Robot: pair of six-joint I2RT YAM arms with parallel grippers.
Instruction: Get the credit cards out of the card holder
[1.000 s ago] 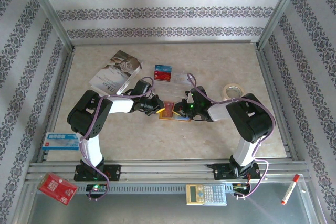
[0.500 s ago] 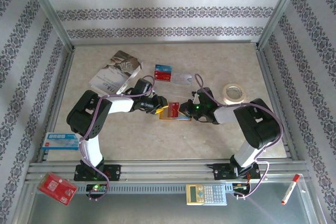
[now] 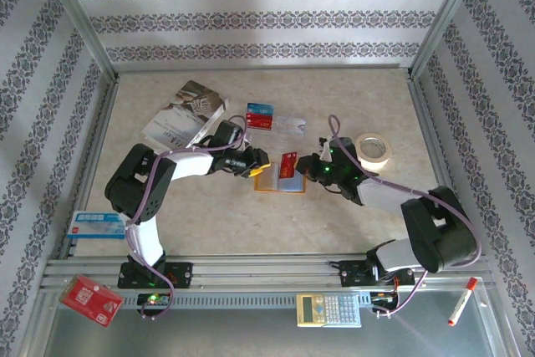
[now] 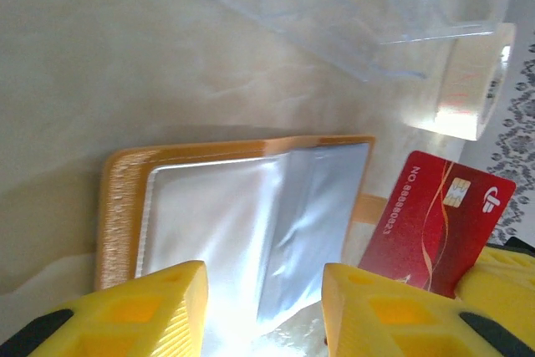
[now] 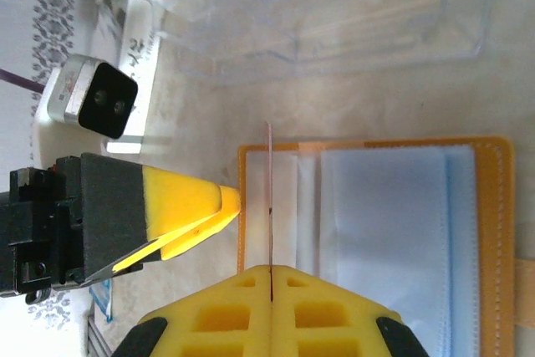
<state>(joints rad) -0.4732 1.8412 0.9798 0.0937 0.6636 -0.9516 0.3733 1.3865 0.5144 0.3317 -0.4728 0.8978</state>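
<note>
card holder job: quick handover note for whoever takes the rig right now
Left pincer: open, over the open wallet.
Right pincer: shut on a red card, out of its pocket.
Blue card and second red card lie farther back.
Left to do: set the held card down; whether the pockets hold more is unclear.

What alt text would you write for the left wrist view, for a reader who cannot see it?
An open orange card holder lies on the pale table, its clear pockets facing up, with a red credit card tilted beside its right edge. The left pincer holds its two yellow fingers apart at the bottom.
</note>
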